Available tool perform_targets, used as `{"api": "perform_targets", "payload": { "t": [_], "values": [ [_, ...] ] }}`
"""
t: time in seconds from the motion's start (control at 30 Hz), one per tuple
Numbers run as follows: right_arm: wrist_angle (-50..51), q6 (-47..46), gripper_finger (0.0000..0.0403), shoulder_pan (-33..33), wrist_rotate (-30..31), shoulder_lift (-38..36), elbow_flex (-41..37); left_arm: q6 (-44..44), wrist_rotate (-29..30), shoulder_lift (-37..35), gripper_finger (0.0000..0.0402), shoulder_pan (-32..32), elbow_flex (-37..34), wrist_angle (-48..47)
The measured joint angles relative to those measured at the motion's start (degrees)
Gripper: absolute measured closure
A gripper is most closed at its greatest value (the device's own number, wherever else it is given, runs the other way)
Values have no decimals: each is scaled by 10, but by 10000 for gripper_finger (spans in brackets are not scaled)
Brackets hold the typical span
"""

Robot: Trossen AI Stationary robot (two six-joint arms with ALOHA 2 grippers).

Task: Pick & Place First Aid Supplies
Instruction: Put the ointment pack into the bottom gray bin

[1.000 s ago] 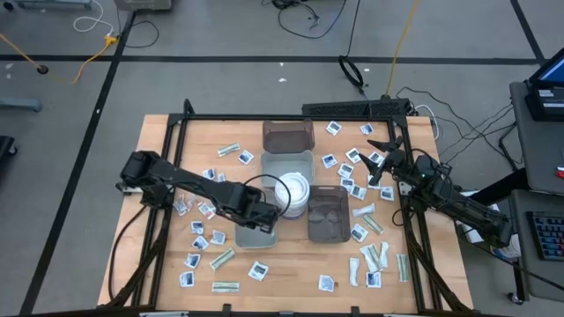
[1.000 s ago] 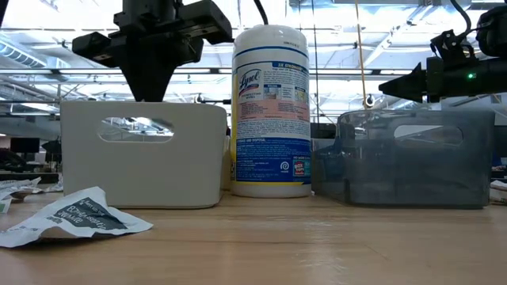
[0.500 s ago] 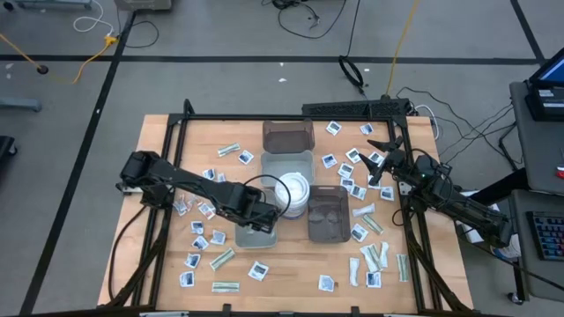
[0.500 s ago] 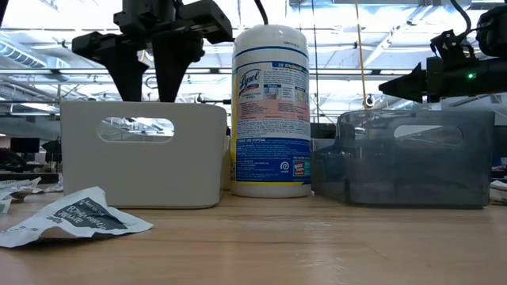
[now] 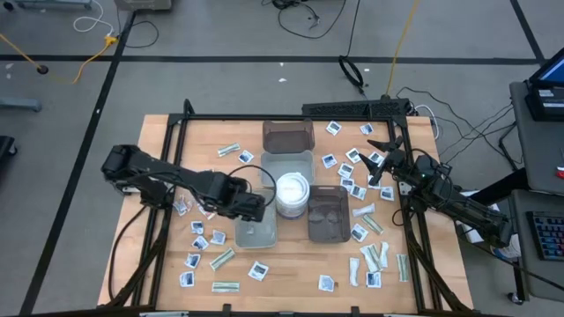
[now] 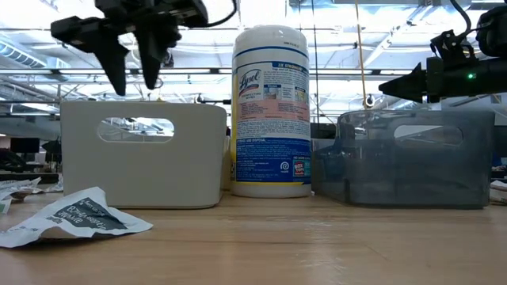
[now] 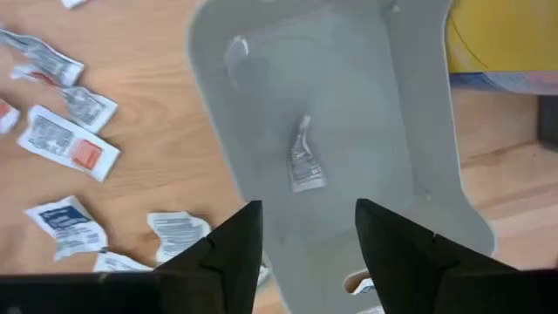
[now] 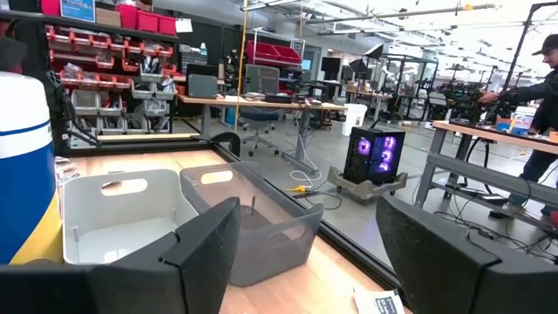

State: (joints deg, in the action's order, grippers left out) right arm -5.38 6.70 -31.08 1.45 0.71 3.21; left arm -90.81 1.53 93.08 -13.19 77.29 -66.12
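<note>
The first aid supplies (image 5: 196,259) lie scattered flat across the worktop (image 5: 291,273), mostly at nine and three o'clock of the grey tray (image 5: 257,231), with one strip packet (image 7: 304,166) already inside it. They look feather-light, thin and crinkly, probably slippery, so pinching a raised edge or corner should work best. The left gripper (image 5: 254,208) hovers at the tray's nine o'clock rim with jaws parted and empty; the right gripper (image 5: 384,160) waits at three o'clock, jaws wide.

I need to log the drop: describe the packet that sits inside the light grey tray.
Find the Lysol tub at the table's centre; the light grey tray lies beside it. The narrow white strip packet lies alone on the tray floor, unlike the packets scattered on the wood.
</note>
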Motion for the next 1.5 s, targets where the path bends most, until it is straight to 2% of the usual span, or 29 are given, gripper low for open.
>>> {"api": "perform_targets", "payload": {
  "t": [0.2,0.57,0.77,1.0,1.5],
  "values": [
    [0,0,140,0,0,0,0,-9,-10,-50,229,10,-55,3],
    [0,0,140,0,0,0,0,-40,-27,-157,216,5,-164,3],
    [0,0,140,0,0,0,0,-41,-33,-181,215,12,-194,2],
    [0,0,140,0,0,0,0,17,-30,-184,215,81,-196,-11],
    [0,0,140,0,0,0,0,183,-29,-184,215,300,-196,-12]
  ]
}}
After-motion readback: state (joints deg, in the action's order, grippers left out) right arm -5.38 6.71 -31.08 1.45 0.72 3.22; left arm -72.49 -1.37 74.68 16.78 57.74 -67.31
